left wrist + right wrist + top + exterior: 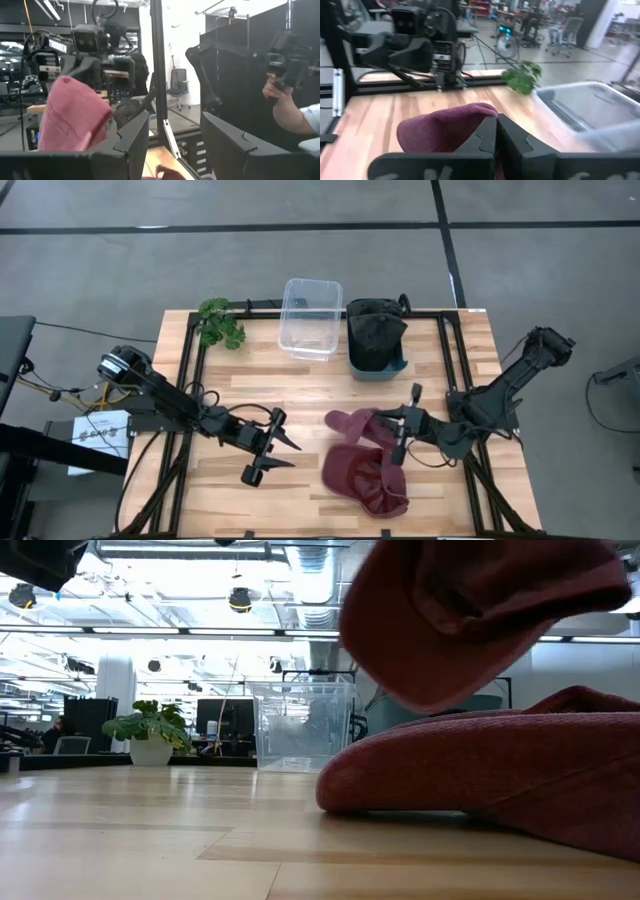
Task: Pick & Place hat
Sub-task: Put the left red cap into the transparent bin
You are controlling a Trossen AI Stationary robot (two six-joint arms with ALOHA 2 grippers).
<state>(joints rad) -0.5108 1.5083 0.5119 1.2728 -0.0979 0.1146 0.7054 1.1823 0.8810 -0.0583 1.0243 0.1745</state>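
the wooden surface [220,490] stands on a grey floor, framed by black rails; the low view looks across it into a bright office with ceiling lights, pipes and monitors. in the left wrist view a person's hand [276,95] and light sleeve hold a dark device beyond the frame.

the maroon hat [365,470] lies mostly flat on the surface just below the right end effector [398,438], with a second maroon hat held above it. in the low view the hats fill the right side and the raised one is cut off by the picture's edge, so the grip point cannot be seen there. the dark cloth item [376,332] in the blue bin [378,368], beyond the right end effector, is hard to identify. the clear plastic tub [311,316] sits beside that bin, and the small green plant [220,323] is at the far corner beyond the left end effector [282,456].

the right end effector is clamped narrow on the raised hat, its fingers [487,137] pressed together over the maroon fabric. the left end effector is part open, holds nothing, and hovers well to the side of the hats, facing them.
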